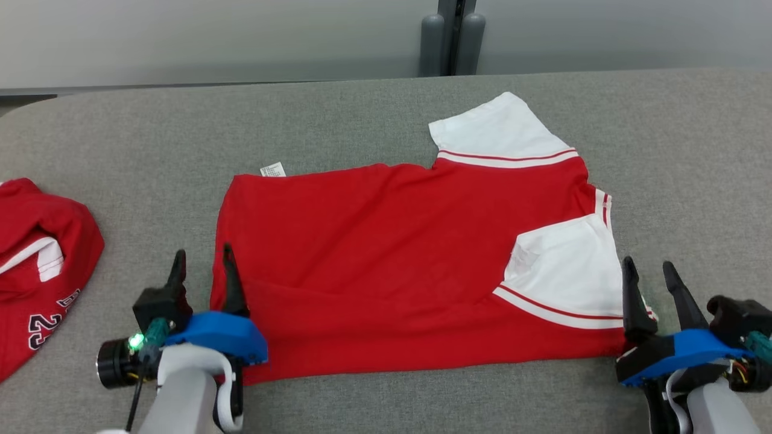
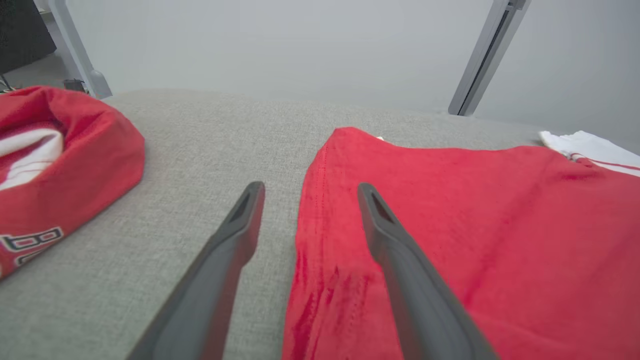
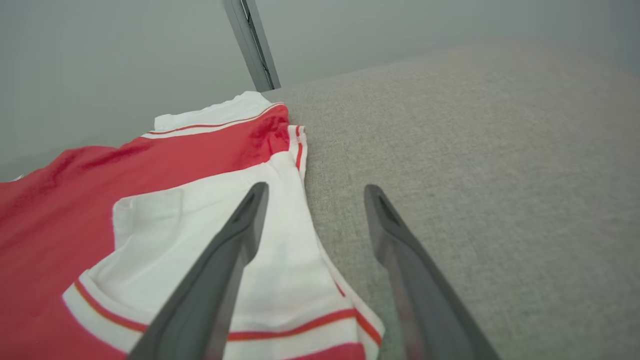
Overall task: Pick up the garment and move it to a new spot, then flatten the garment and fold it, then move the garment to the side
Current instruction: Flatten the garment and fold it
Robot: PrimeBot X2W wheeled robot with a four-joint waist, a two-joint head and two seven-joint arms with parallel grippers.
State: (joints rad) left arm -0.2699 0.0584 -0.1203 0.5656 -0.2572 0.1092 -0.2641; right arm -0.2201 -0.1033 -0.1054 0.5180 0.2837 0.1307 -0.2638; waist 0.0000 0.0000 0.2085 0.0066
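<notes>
Both spread wide, left claw [image 1: 203, 265] and right claw [image 1: 649, 271] straddle opposite edges of the garment [image 1: 374, 253].

— How does the left gripper [image 2: 307, 192] stand?
— Fingers spread: one over the grey padded surface [image 2: 200, 145], the other over the flat red jersey [image 2: 450, 225], whose side edge runs between them.
— And around it?
— That jersey's white striped sleeve [image 2: 585, 146] at two o'clock. A crumpled red jersey [image 2: 75, 165] with white lettering at nine o'clock, well apart.
</notes>
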